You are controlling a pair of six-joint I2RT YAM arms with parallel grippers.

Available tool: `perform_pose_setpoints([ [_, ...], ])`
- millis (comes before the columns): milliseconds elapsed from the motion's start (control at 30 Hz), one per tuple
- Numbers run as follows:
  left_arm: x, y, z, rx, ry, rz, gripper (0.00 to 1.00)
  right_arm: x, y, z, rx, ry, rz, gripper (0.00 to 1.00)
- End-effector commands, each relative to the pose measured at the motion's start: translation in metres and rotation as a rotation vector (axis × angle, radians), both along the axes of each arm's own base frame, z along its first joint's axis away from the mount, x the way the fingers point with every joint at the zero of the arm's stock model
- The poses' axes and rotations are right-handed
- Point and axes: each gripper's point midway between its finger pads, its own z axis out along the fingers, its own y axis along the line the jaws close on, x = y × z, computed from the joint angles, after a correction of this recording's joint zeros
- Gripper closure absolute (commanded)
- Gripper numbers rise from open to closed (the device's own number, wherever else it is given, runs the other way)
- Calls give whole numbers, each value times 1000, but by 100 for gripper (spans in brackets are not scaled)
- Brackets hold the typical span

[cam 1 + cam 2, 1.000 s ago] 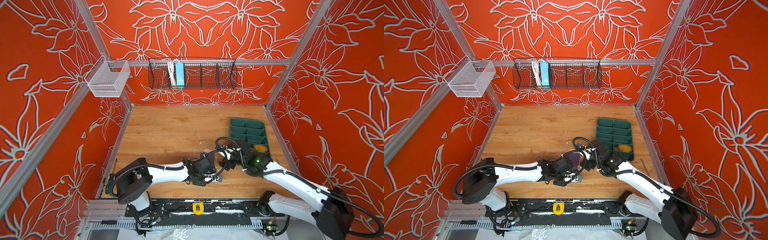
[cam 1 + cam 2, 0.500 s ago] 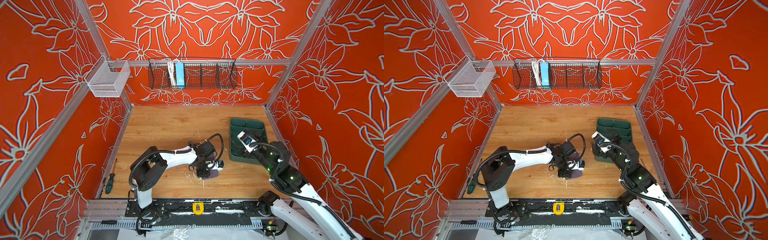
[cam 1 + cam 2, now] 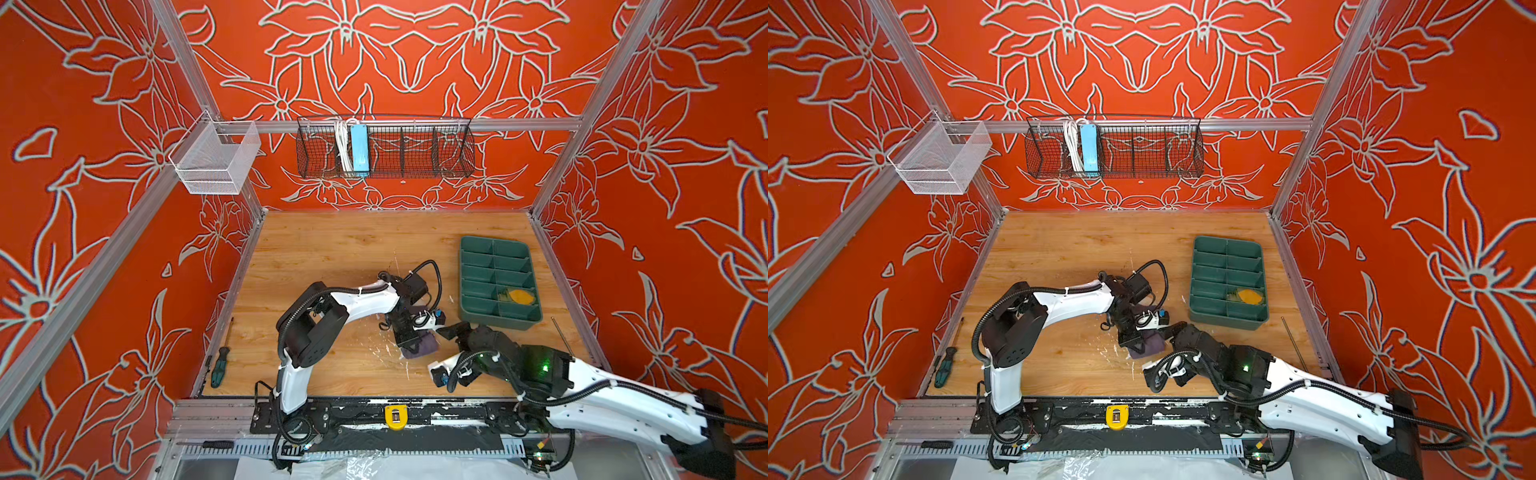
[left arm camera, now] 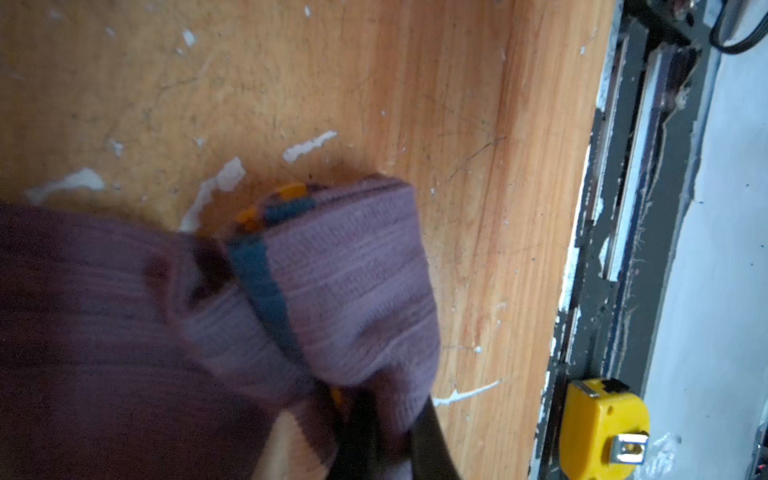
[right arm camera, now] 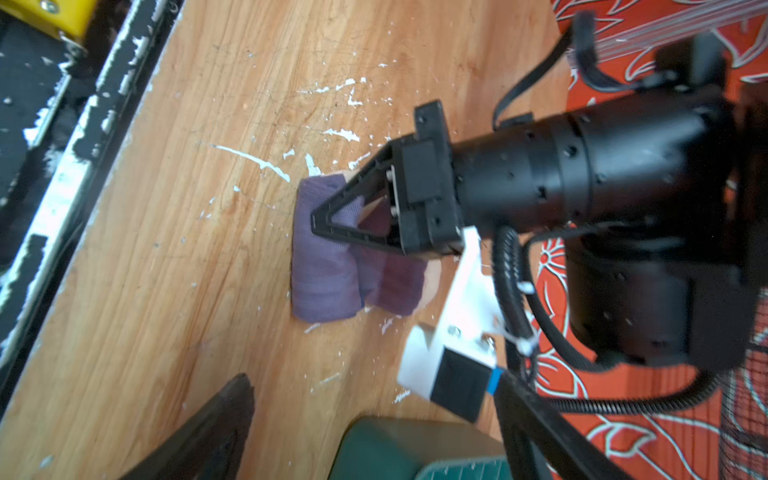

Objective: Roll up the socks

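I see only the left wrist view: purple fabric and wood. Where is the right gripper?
Observer: The right gripper hovers open beside the purple sock, apart from it.
Operator: And the other sock?
Observer: The yellow sock lies in a compartment of the green tray.
Operator: Is the purple one rolled?
Observer: In the right wrist view it is a short, thick bundle on the table.

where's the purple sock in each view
top view: purple sock on the wood floor near the front, centre-right.
top view: same spot, slightly further left.
left wrist: close up, filling much of the picture.
right wrist: mid-picture, pinched by the left gripper.
shared landmark: yellow tape measure on the front rail.
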Motion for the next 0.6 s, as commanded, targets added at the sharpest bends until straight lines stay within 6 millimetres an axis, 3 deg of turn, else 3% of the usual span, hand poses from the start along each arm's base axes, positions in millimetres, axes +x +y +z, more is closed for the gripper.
perform_pose_setpoints([
  [0,-9,7,-14,40,62,4,94,6,23,-14,25,8,16,8],
  [167,-14,8,-14,29,76,-5,94,19,36,-47,-22,33,-43,11],
  [400,-18,10,-12,11,78,4,94,33,26,-83,-52,74,-138,13],
  [467,-18,9,-12,8,78,7,94,35,26,-88,-52,85,-153,17],
  [567,-17,7,-10,-1,76,6,94,35,26,-96,-82,101,-160,31],
])
